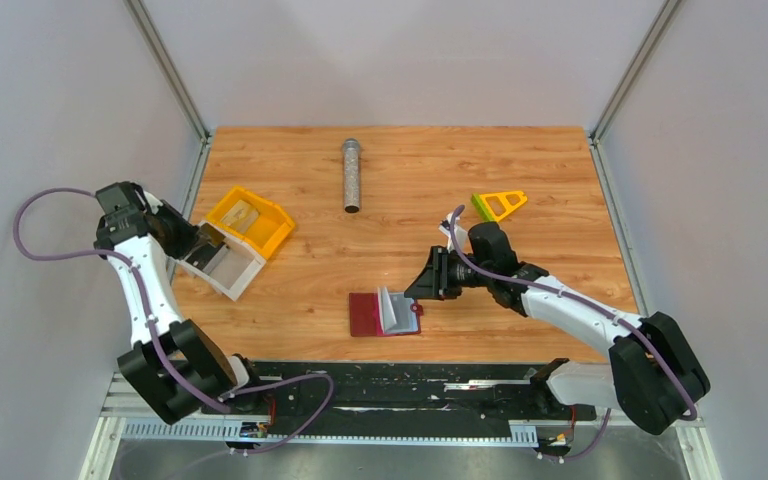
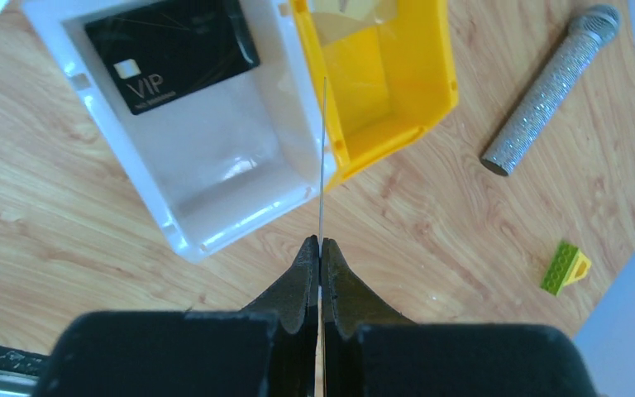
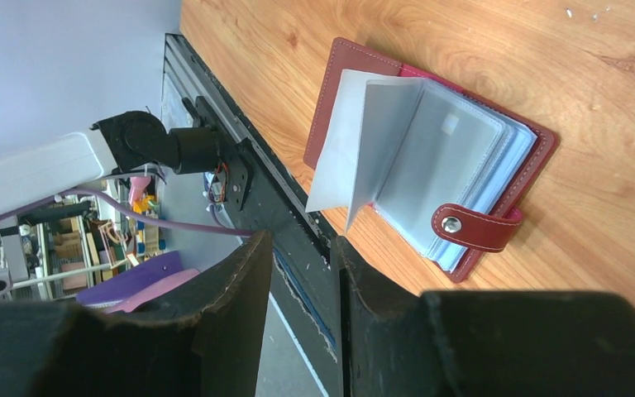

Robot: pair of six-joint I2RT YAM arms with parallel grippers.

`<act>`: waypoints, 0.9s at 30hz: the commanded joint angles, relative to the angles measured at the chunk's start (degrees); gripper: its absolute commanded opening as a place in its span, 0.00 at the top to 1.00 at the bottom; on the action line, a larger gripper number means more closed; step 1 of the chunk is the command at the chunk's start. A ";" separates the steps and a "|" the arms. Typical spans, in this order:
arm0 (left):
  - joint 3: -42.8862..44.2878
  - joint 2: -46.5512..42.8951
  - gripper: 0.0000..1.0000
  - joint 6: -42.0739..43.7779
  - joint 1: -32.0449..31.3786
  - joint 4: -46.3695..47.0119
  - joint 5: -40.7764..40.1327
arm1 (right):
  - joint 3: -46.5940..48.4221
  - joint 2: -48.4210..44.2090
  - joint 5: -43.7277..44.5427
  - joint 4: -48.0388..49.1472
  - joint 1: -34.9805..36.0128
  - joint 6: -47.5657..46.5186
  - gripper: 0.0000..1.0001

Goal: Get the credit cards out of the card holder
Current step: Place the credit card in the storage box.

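Observation:
The dark-red card holder (image 1: 385, 313) lies open near the table's front edge, its blue-grey pockets standing up; it also shows in the right wrist view (image 3: 430, 165). My right gripper (image 1: 426, 283) is open and empty just right of it (image 3: 302, 273). My left gripper (image 1: 203, 243) is shut on a thin card seen edge-on (image 2: 322, 157), held above the wall between the two trays. A black card (image 2: 169, 50) marked VIP lies in the white tray (image 2: 215, 236). A tan-gold card (image 1: 243, 213) lies in the yellow tray (image 1: 275, 235).
A silver glittery cylinder (image 1: 351, 175) lies at the back middle. A yellow-green triangular piece (image 1: 498, 205) sits behind the right arm. A black rail (image 1: 410, 375) runs along the near table edge.

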 commanded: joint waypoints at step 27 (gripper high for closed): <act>7.81 20.60 0.98 3.75 2.65 4.63 -2.85 | 5.00 3.16 -0.77 -0.52 0.07 -5.02 0.67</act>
